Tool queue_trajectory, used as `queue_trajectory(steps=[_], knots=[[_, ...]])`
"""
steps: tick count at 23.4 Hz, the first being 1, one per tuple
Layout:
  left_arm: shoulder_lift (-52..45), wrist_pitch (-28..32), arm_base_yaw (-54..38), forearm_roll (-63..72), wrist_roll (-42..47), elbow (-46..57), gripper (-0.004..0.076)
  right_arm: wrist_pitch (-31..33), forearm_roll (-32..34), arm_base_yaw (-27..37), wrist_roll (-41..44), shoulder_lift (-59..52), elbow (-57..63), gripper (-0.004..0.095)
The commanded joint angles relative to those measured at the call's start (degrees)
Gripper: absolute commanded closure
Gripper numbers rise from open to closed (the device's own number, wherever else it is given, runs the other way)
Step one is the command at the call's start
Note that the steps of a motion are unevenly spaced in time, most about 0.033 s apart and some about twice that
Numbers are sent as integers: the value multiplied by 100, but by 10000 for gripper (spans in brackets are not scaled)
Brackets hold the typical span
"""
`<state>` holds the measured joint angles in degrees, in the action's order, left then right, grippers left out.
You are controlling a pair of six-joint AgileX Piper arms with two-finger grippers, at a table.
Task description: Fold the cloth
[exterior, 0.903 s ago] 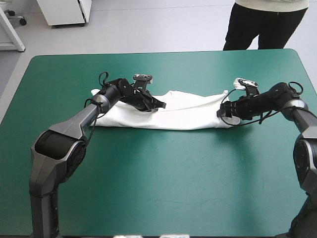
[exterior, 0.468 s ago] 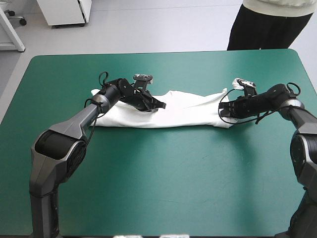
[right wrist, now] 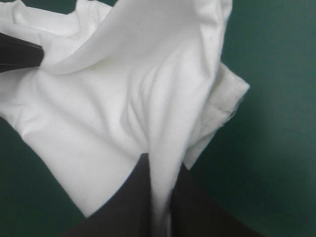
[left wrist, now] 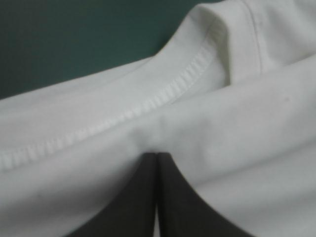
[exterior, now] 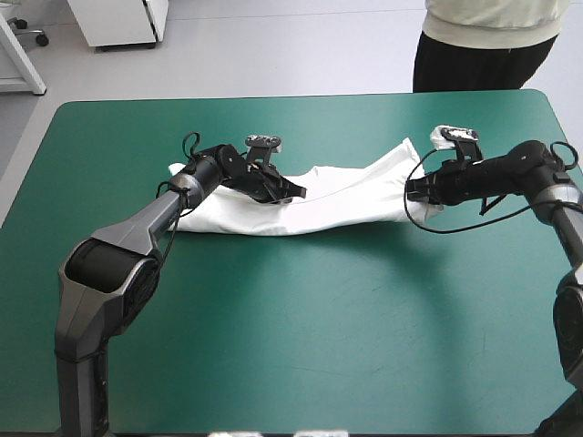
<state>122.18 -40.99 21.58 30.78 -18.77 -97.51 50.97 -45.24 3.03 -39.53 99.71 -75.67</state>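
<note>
The white T-shirt [exterior: 337,202] lies as a long folded strip across the far half of the table. My left gripper [exterior: 293,193] rests on its middle-left part, shut on the T-shirt. In the left wrist view its black fingers [left wrist: 170,197] meet at a fold just below a stitched hem [left wrist: 163,96]. My right gripper [exterior: 414,193] is shut on the T-shirt at its right end, which rises off the cover in a peak [exterior: 405,150]. In the right wrist view the T-shirt [right wrist: 123,98] runs down between the fingers [right wrist: 133,202].
The teal-green cover [exterior: 301,346] spreads wide from the T-shirt to the table's near edge. The far edge [exterior: 301,96] runs a short way beyond the T-shirt. The left gripper's finger [right wrist: 17,55] shows at the far side of the right wrist view.
My right gripper has shut on the T-shirt's right end and lifted it, pulling it up and a little to the right. The left arm has stayed put.
</note>
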Motion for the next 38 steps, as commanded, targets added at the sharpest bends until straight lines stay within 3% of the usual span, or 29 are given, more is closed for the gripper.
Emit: queue_trajectory(steps=[1,6,12,19,24,32,34,35,36,37,38], knots=[[-320,288,25,91,-12,-117,733,198,-180,-100,-3,-440,-348,913],[-982,257,-120,-208,-98,-385,733,293,-45,-843,338,-387,-1135,911],[-2869,-1210,-1021,-1761,234,-1111,733,394,1388,-2428,1733,589,-3074,911],[-4259,-2000,-1368,-2139,234,-1140,733,541,2156,-3767,2442,2142,-5486,911],[-4480,-2374,-1368,-2260,261,-1140,733,722,2835,-4201,2827,3173,-7179,911],[-4505,-2483,-1368,-2269,274,-1140,733,314,2143,-4426,2374,3691,-7892,897],[-4505,-2447,-1368,-2269,274,-1118,733,395,1732,-4492,1877,3717,-7882,736],[-4494,-2447,-1368,-2269,274,-1094,733,445,1029,-4517,1128,3728,-7882,547],[-4480,-2457,-1368,-2269,274,-1094,733,445,898,-4529,1044,3728,-7882,485],[-4459,-2467,-1368,-2269,274,-1094,733,445,850,-4541,1077,3728,-7882,298],[-4449,-2478,-1368,-2269,274,-1094,733,445,936,-4541,1139,3728,-7882,268]])
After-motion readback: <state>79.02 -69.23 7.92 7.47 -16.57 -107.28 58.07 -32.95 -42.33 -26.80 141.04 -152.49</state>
